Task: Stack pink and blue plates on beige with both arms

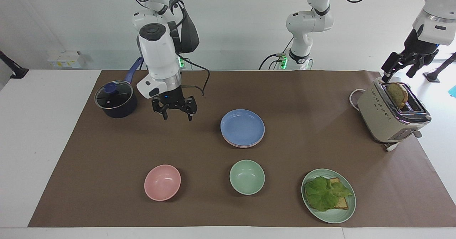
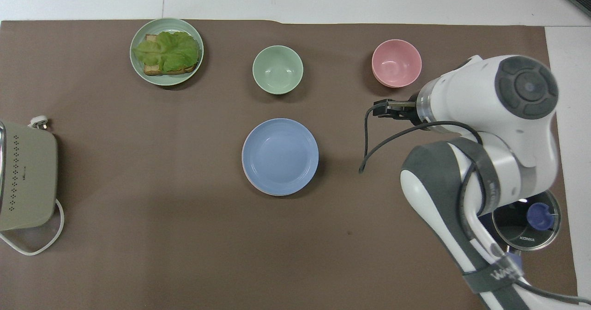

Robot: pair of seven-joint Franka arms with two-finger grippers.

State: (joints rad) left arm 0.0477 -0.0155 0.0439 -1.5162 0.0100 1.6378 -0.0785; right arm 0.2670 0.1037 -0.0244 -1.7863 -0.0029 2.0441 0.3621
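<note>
The right gripper (image 1: 175, 111) is seen raised over bare mat, between the saucepan (image 1: 115, 100) and the plate stack, with its fingers spread and nothing held. The left gripper (image 1: 400, 68) hangs over the toaster (image 1: 392, 116) at the left arm's end of the table; its fingers appear parted and empty, and that arm is judged to be waiting.

The blue plate (image 1: 242, 126) lies on top of the stack at mid-table. Under it a thin pink plate (image 1: 238, 145) rim is seen; the beige plate cannot be made out beneath them. The stack is judged complete or nearly so.

The plates are judged light, stiff and smooth, likely breakable if dropped. A hold is best taken at the raised rim, one finger inside and one under the lip, since the flat middle gives no purchase.

Containers, placed by the stack:
- The saucepan, toward the right arm's end, is shut under a glass lid; its contents cannot be told
- The pink bowl (image 1: 162, 182), farther from the robots, is empty
- The green bowl (image 1: 247, 177), farther from the robots and near the stack, is empty
- The green plate (image 1: 338, 216), toward the left arm's end, carries lettuce on bread
- The toaster holds a slice of bread (image 1: 398, 93) in its slot
</note>
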